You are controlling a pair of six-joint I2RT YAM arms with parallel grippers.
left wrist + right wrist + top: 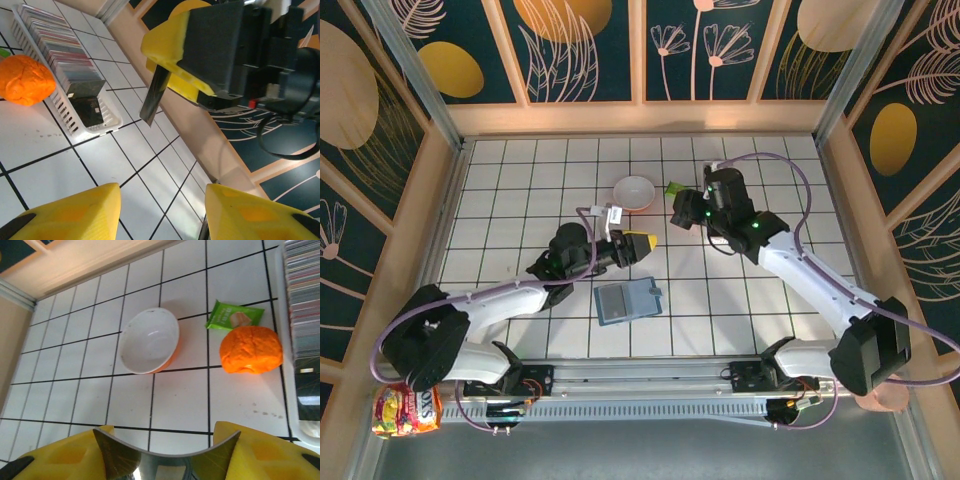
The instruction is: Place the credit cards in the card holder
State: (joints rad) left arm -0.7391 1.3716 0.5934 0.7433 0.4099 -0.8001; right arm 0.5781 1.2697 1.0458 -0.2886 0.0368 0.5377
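Bent card [160, 465] in right jaws, card holder [627, 301] seen overhead

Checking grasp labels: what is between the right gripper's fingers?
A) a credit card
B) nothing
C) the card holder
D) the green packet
A: in the right wrist view a thin, bowed credit card spans the gap between the right gripper's yellow fingers, while the card holder and the green packet lie apart from it.
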